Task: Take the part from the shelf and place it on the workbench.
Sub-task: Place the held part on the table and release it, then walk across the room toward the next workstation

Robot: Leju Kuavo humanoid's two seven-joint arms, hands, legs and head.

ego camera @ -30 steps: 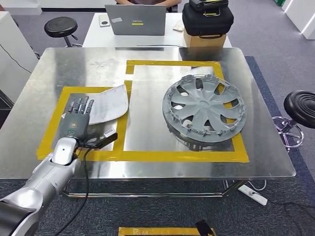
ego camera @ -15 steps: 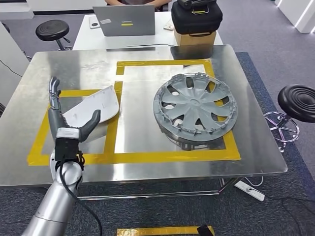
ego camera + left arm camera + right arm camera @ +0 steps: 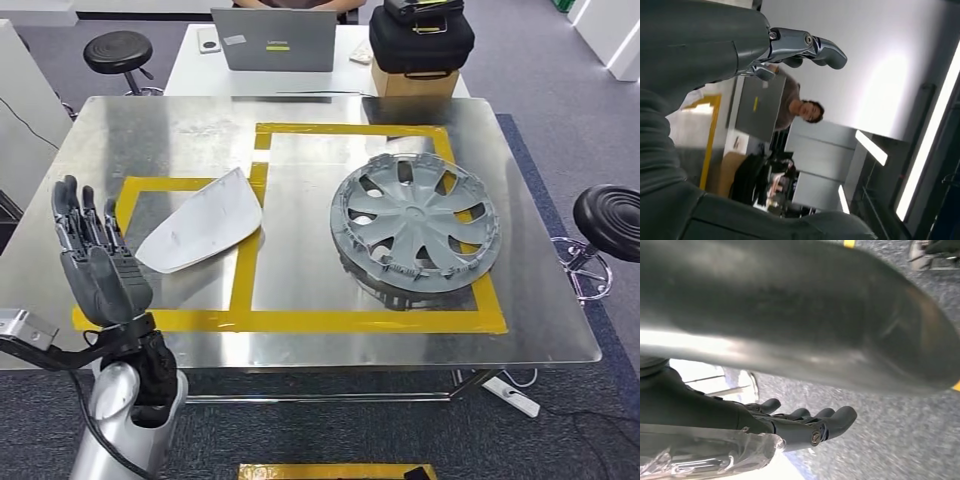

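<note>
Having let go, the left hand (image 3: 98,268) is lifting clear, fingers (image 3: 72,215) apart and empty, leaving the white part (image 3: 202,221) lying in the bench's (image 3: 317,345) left taped box, seemingly placed.

surface (image 3: 189,130): brushed metal — shiny, faintly scuffed
part (image 3: 202,222): smooth pale plastic, matt
wheel cover (image 3: 414,222): grey moulded plastic, dull sheen
tape (image 3: 332,320): yellow, matt
floor (image 3: 528,70): grey carpet — rough
</note>
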